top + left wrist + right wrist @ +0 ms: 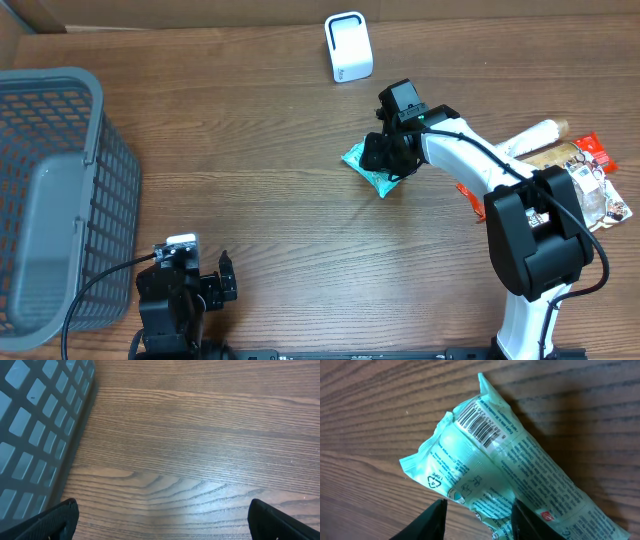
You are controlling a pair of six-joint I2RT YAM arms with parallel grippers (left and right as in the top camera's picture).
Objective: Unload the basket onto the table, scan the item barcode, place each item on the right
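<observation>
**Packet flat on the table, barcode up, claw half open over it**

The right claw (479, 512) stands partly open, its two dark fingers (432, 520) spread to either side of the left edge of a mint-green packet (495, 475). From what I can see it pinches nothing: the packet lies flat on the wooden table (365, 415) and looks free. The barcode (479, 422) faces up, printed near the packet's far crimped end, just beyond the fingertips.

The packet looks like thin glossy film: light, soft, crinkly and probably slippery. It should dent rather than break. I would take it across the body, at the end away from the barcode, so neither finger covers the code. The flat crimped seals look too thin to grip safely.

The white scanner (348, 47) stands at the far edge of the table. The packet lies some way off on the robot's side of it, nearly straight in front. A pile of other snack packs (585, 175) sits well off to the scanner's right, nearer the robot. The grey basket (60, 90) is far to its left. The left claw (205, 285) rests well back from the scanner, beside the basket, jaws spread wide and empty.
</observation>
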